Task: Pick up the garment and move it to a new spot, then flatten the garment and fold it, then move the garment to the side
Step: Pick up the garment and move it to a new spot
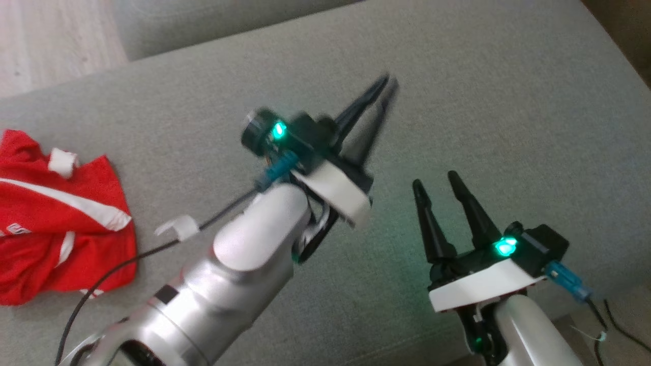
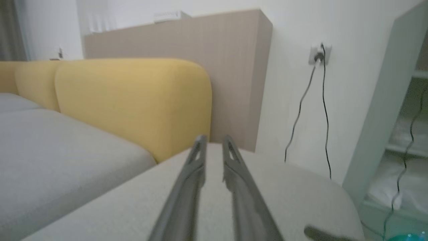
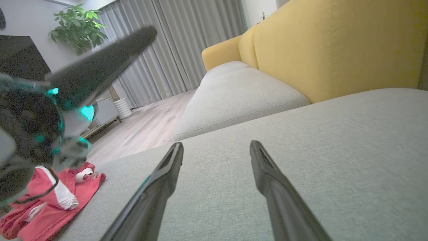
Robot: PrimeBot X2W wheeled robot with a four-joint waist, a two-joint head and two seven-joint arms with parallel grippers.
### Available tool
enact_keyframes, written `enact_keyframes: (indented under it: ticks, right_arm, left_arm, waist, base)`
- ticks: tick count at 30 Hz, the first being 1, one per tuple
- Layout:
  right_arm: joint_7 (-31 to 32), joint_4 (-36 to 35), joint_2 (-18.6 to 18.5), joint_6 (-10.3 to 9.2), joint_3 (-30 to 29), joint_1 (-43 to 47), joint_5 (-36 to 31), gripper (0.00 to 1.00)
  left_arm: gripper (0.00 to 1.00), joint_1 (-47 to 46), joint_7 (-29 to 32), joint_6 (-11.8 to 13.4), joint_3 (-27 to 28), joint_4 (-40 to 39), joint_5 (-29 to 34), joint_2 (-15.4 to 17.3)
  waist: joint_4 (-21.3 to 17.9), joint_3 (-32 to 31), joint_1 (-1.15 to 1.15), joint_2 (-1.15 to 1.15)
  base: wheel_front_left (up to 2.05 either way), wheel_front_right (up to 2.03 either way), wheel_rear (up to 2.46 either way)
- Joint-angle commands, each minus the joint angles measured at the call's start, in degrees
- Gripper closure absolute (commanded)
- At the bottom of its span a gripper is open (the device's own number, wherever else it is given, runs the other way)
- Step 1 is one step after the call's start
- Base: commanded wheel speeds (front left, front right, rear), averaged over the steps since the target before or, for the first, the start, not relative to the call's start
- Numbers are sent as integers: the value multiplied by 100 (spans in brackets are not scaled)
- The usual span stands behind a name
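The garment (image 1: 56,223) is a red shirt with white stripes, lying crumpled at the left edge of the grey cushion (image 1: 483,101); it also appears low on the left in the right wrist view (image 3: 50,201). My left gripper (image 1: 389,84) hangs above the middle of the cushion, well right of the garment, its fingers nearly together and holding nothing. Along its own fingers (image 2: 214,140) only a narrow empty gap separates them. My right gripper (image 1: 435,183) stands open and empty over the cushion's near right part, with bare fabric between its fingers (image 3: 215,149). The left gripper (image 3: 147,33) crosses that view's upper left.
A yellow backrest (image 3: 334,43) borders the cushion, with a second grey seat (image 3: 240,97) beside it. Wooden floor (image 1: 51,40) lies beyond the far left edge. Cables (image 2: 321,110) hang from a wall socket past the cushion's end, beside a pale shelf (image 2: 384,117).
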Motion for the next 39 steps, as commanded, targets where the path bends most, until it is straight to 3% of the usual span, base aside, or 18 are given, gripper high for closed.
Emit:
enact_keyframes:
  ticks: [1, 6, 13, 18, 26, 29, 39]
  right_arm:
    - [-62, -215, -12, -4, 60, -197, 56, 0]
    - [-62, -220, -12, -4, -127, -197, 45, 0]
    - [-62, -238, -12, -4, -292, -219, -31, 0]
    - [-62, -226, -12, -4, -426, -111, -103, 0]
    - [-62, -230, -12, -4, -579, 130, -221, 0]
    - [-62, -221, -12, -4, -667, 268, -321, 0]
    - [-62, -122, -12, -4, -776, 533, -519, 0]
  left_arm:
    - [0, -129, 56, -9, -28, 61, -47, 86]
    - [0, -87, 169, -171, -604, 604, -158, 85]
    - [0, -223, -15, 14, -482, 824, -299, 85]
    - [0, 37, -39, 166, -20, 669, -124, 307]
    - [0, 1401, -41, 429, 796, -187, 327, 1205]
    - [0, 2235, -42, 656, 1242, -730, 480, 1461]
    - [0, 3660, -42, 935, 2019, -1462, 837, 1399]
  waist:
    - [-86, 111, 0, 0]
    - [44, 143, 0, 0]
    - [545, -9, 0, 0]
    - [1038, -251, 0, 0]
    - [1690, -615, 0, 0]
    - [1922, -753, 0, 0]
    - [2218, -937, 0, 0]
  base:
    - [0, 0, 0]
    - [0, 0, 0]
    - [0, 0, 0]
    - [0, 0, 0]
    - [0, 0, 0]
    - [0, 0, 0]
    - [0, 0, 0]
